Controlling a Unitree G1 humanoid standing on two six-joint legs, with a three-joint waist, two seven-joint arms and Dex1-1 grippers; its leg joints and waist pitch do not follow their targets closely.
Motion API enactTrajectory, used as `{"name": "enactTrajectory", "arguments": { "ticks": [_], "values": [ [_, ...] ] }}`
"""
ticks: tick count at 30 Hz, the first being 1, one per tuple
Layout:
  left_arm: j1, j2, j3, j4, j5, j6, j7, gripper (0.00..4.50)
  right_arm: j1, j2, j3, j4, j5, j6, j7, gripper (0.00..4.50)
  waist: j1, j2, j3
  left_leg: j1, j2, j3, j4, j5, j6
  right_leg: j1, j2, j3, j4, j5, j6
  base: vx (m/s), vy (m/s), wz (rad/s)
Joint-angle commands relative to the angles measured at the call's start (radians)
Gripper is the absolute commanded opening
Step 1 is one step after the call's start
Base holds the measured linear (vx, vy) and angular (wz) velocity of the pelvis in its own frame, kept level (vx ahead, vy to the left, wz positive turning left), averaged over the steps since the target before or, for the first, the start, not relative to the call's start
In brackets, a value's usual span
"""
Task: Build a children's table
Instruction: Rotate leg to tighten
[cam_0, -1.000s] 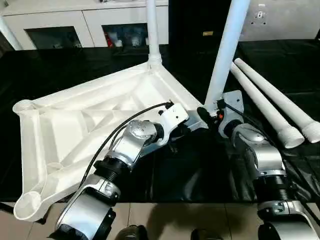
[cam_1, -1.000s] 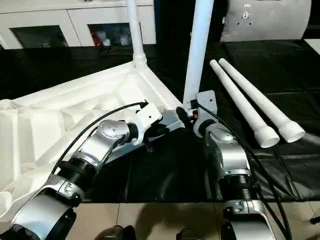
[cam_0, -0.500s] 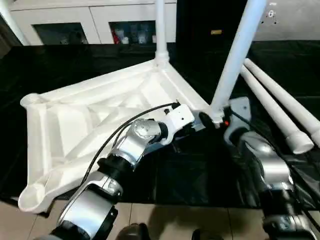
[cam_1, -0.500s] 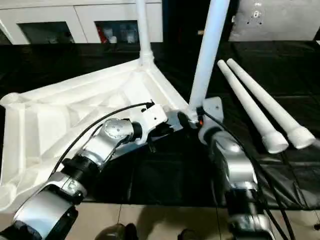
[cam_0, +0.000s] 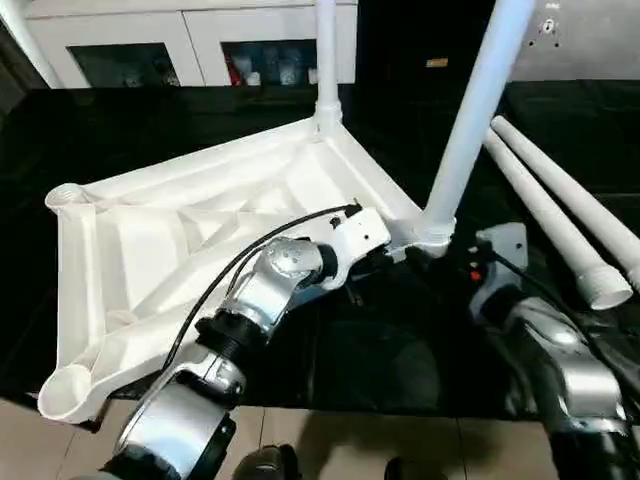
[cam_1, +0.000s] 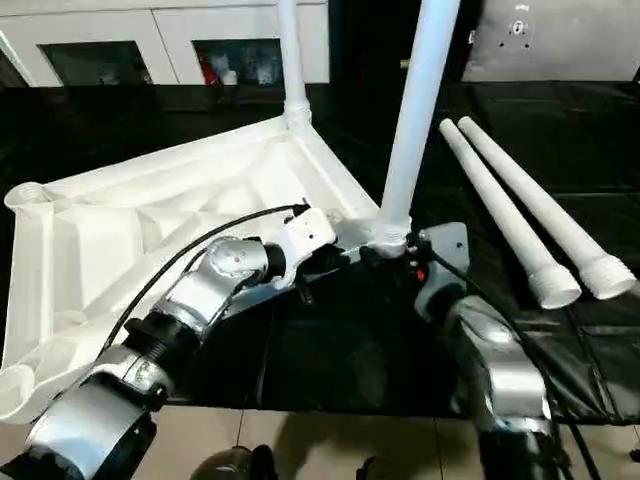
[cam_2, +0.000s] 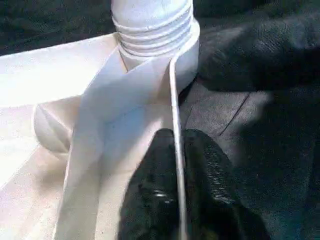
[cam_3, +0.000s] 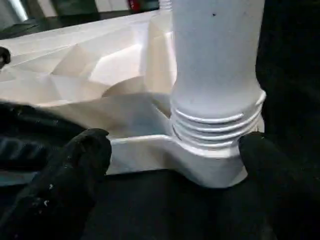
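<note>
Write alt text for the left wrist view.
The left gripper pinches the thin upright rim of the white table top, one black finger on each side. Just beyond, a threaded leg sits in the corner socket, with black cloth alongside.

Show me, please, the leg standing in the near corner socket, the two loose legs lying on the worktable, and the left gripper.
near upright leg (cam_0: 470, 120), left eye view, mid-shaft.
loose legs (cam_0: 560, 215), left eye view, shaft of the nearer one.
left gripper (cam_2: 176, 200), left wrist view, between fingertips pinching the tabletop's rim.
</note>
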Motion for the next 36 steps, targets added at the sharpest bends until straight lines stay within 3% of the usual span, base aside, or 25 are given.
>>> {"name": "enactTrajectory", "arguments": {
  "ticks": [1, 2, 4, 6, 9, 10, 12, 13, 15, 16, 17, 19, 22, 23, 26, 27, 29, 33, 36],
  "values": [
    [0.009, 0.015, 0.014, -0.087, -0.017, 0.023, -0.009, 0.67, 0.015, -0.022, 0.002, -0.052, 0.03, 0.02, 0.045, 4.5, 0.001, -0.02, -0.073, 0.019, 0.071, -0.034, -0.057, -0.109, 0.129, 0.052, -0.089, 0.042, -0.061, -0.03, -0.227, 0.0, 0.0, 0.0],
    [0.023, 0.027, 0.019, -0.125, -0.024, 0.045, -0.014, 0.9, 0.025, -0.042, 0.016, -0.067, 0.025, 0.013, 0.073, 4.5, 0.001, -0.021, -0.075, 0.019, 0.07, -0.032, -0.053, -0.09, 0.146, 0.05, -0.087, 0.041, -0.057, 0.018, -0.238, 0.0, 0.0, 0.0],
    [0.037, 0.041, 0.027, -0.165, -0.032, 0.072, -0.021, 0.95, 0.035, -0.062, 0.029, -0.083, 0.021, 0.007, 0.099, 4.5, 0.002, -0.021, -0.074, 0.015, 0.067, -0.03, -0.049, -0.081, 0.162, 0.054, -0.09, 0.04, -0.054, 0.038, -0.243, 0.0, 0.0, 0.0],
    [0.054, 0.059, 0.033, -0.208, -0.038, 0.105, -0.031, 0.97, 0.045, -0.082, 0.039, -0.102, 0.021, 0.004, 0.124, 4.5, 0.0, -0.024, -0.069, 0.014, 0.065, -0.03, -0.051, -0.097, 0.166, 0.054, -0.09, 0.037, -0.059, -0.005, -0.239, 0.0, 0.0, 0.0],
    [0.097, 0.12, 0.063, -0.306, -0.027, 0.181, -0.023, 1.37, 0.055, -0.121, 0.05, -0.158, 0.067, 0.027, 0.19, 4.5, -0.003, -0.021, -0.065, 0.02, 0.069, -0.031, -0.056, -0.148, 0.141, 0.051, -0.086, 0.038, -0.07, -0.144, -0.213, 0.0, 0.0, 0.0],
    [0.114, 0.144, 0.077, -0.345, -0.025, 0.208, -0.021, 1.38, 0.054, -0.133, 0.056, -0.177, 0.082, 0.038, 0.21, 4.5, -0.003, -0.024, -0.064, 0.019, 0.067, -0.03, -0.057, -0.151, 0.138, 0.049, -0.084, 0.038, -0.074, -0.159, -0.207, 0.0, 0.0, 0.0],
    [0.141, 0.192, 0.109, -0.42, -0.025, 0.268, -0.016, 1.38, 0.042, -0.145, 0.071, -0.21, 0.105, 0.066, 0.235, 4.5, -0.004, -0.019, -0.062, 0.024, 0.069, -0.03, -0.06, -0.166, 0.121, 0.043, -0.081, 0.039, -0.076, -0.198, -0.197, 0.0, 0.0, 0.0],
    [0.148, 0.208, 0.122, -0.442, -0.023, 0.286, -0.013, 1.38, 0.035, -0.148, 0.08, -0.22, 0.114, 0.087, 0.242, 4.5, -0.003, -0.024, -0.064, 0.027, 0.07, -0.031, -0.06, -0.166, 0.113, 0.046, -0.081, 0.039, -0.073, -0.197, -0.2, 0.0, 0.0, 0.0],
    [0.164, 0.253, 0.156, -0.501, -0.017, 0.341, -0.003, 1.38, 0.018, -0.157, 0.115, -0.238, 0.119, 0.107, 0.271, 4.5, -0.002, -0.017, -0.064, 0.028, 0.07, -0.032, -0.061, -0.155, 0.106, 0.041, -0.079, 0.04, -0.073, -0.194, -0.197, 0.0, 0.0, 0.0],
    [0.17, 0.273, 0.171, -0.525, -0.012, 0.364, 0.003, 1.38, 0.011, -0.158, 0.131, -0.241, 0.122, 0.111, 0.285, 4.5, -0.002, -0.026, -0.069, 0.03, 0.071, -0.033, -0.059, -0.148, 0.101, 0.044, -0.079, 0.039, -0.066, -0.175, -0.204, 0.0, 0.0, 0.0],
    [0.174, 0.282, 0.178, -0.537, -0.009, 0.376, 0.006, 1.38, 0.008, -0.158, 0.138, -0.243, 0.122, 0.111, 0.291, 4.5, 0.001, -0.019, -0.068, 0.027, 0.07, -0.033, -0.058, -0.13, 0.103, 0.042, -0.08, 0.039, -0.064, -0.154, -0.207, 0.0, 0.0, 0.0],
    [0.182, 0.313, 0.19, -0.564, -0.003, 0.406, 0.007, 1.38, -0.01, -0.149, 0.156, -0.245, 0.127, 0.127, 0.29, 4.5, 0.002, -0.025, -0.07, 0.028, 0.069, -0.031, -0.056, -0.119, 0.104, 0.042, -0.08, 0.04, -0.063, -0.134, -0.212, 0.0, 0.0, 0.0],
    [0.202, 0.398, 0.199, -0.598, 0.029, 0.443, 0.003, 1.38, -0.057, -0.129, 0.194, -0.223, 0.111, 0.122, 0.287, 4.5, 0.005, -0.019, -0.073, 0.03, 0.069, -0.032, -0.055, -0.108, 0.102, 0.04, -0.08, 0.04, -0.057, -0.119, -0.214, 0.0, 0.0, 0.0],
    [0.205, 0.412, 0.199, -0.604, 0.035, 0.449, 0.004, 1.38, -0.068, -0.124, 0.2, -0.217, 0.109, 0.122, 0.285, 4.5, 0.001, -0.018, -0.073, 0.026, 0.066, -0.032, -0.055, -0.102, 0.101, 0.04, -0.077, 0.039, -0.053, -0.106, -0.215, 0.0, 0.0, 0.0],
    [0.21, 0.46, 0.21, -0.601, 0.061, 0.47, 0.024, 1.38, -0.133, -0.077, 0.192, -0.154, 0.097, 0.135, 0.222, 4.5, -0.002, -0.016, -0.072, 0.031, 0.063, -0.031, -0.055, -0.115, 0.081, 0.037, -0.078, 0.041, -0.055, -0.122, -0.218, 0.0, 0.0, 0.0],
    [0.21, 0.483, 0.213, -0.593, 0.076, 0.474, 0.037, 1.38, -0.161, -0.06, 0.192, -0.119, 0.071, 0.093, 0.2, 4.5, 0.0, -0.009, -0.068, 0.031, 0.064, -0.031, -0.056, -0.128, 0.071, 0.037, -0.079, 0.041, -0.058, -0.139, -0.215, 0.0, 0.0, 0.0],
    [0.211, 0.498, 0.213, -0.584, 0.09, 0.474, 0.044, 1.38, -0.175, -0.056, 0.195, -0.106, 0.068, 0.088, 0.198, 4.5, 0.001, -0.007, -0.07, 0.034, 0.065, -0.031, -0.057, -0.139, 0.055, 0.035, -0.077, 0.041, -0.056, -0.137, -0.213, 0.0, 0.0, 0.0],
    [0.222, 0.558, 0.202, -0.55, 0.138, 0.484, 0.074, 1.38, -0.237, -0.027, 0.208, -0.036, 0.047, 0.071, 0.166, 4.5, -0.001, -0.009, -0.073, 0.033, 0.062, -0.031, -0.054, -0.117, 0.052, 0.038, -0.075, 0.041, -0.047, -0.066, -0.215, 0.0, 0.0, 0.0],
    [0.227, 0.564, 0.206, -0.567, 0.126, 0.5, 0.077, 1.38, -0.275, -0.021, 0.198, 0.031, 0.022, 0.051, 0.131, 4.5, 0.0, -0.012, -0.072, 0.032, 0.061, -0.029, -0.053, -0.109, 0.053, 0.039, -0.079, 0.042, -0.045, -0.066, -0.229, 0.0, 0.0, 0.0]
  ]
}}
